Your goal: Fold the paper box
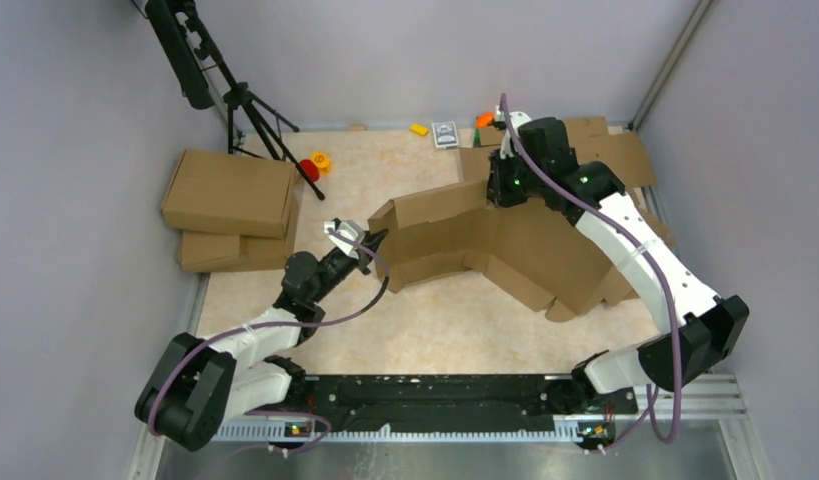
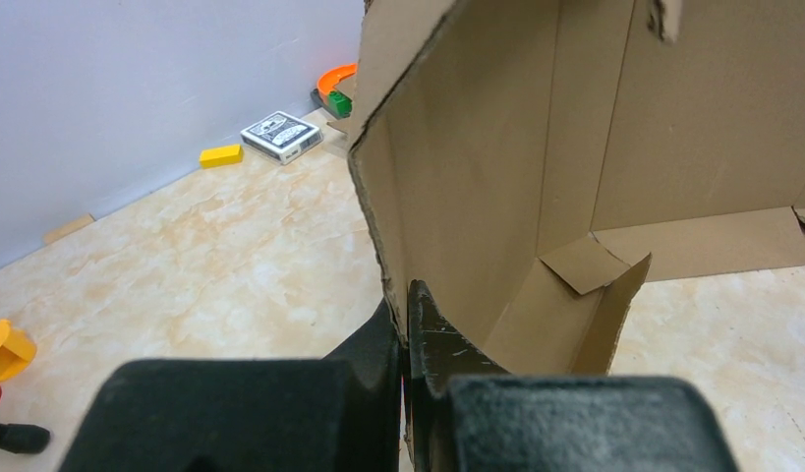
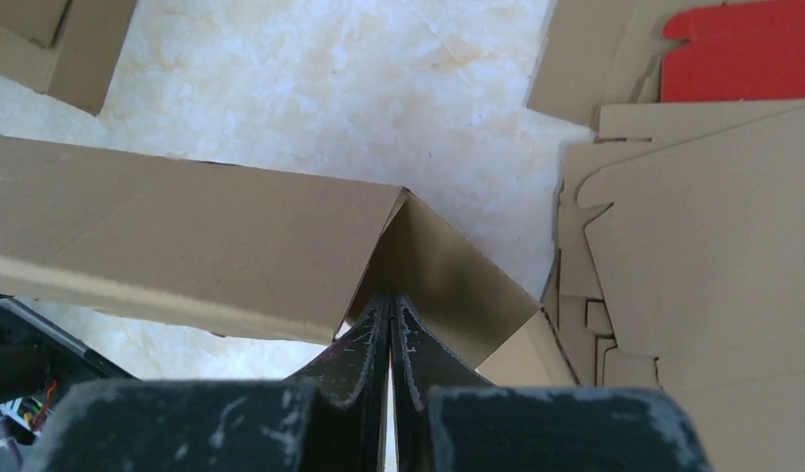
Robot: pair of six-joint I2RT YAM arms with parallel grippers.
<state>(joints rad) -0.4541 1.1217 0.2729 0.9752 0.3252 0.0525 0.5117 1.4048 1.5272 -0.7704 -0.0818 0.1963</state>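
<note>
Top, L-wrist and R-wrist views. The paper box, part-formed, lies at mid-table; its long walls are raised and run from centre-left toward the far right; its right portion merges with a heap of flat sheets, and the boundary betw. them cannot be told. The left gripper is placed at the box's left end; in the L-wrist view its fingers are seen pressed together on the side edge of the upright end wall, with only the card's thickness betw. them; a small tab is seen folded at the inside corner. The right gripper is placed at the middle of the box's far side; in the R-wrist view its fingers are seen closed tip to tip just below a folded corner; whether card is pinched there cannot be told. Two closed boxes are stacked at far left, beside a tripod; a yellow block and a card pack lie by the back wall; a red sheet shows under the heap.
</note>
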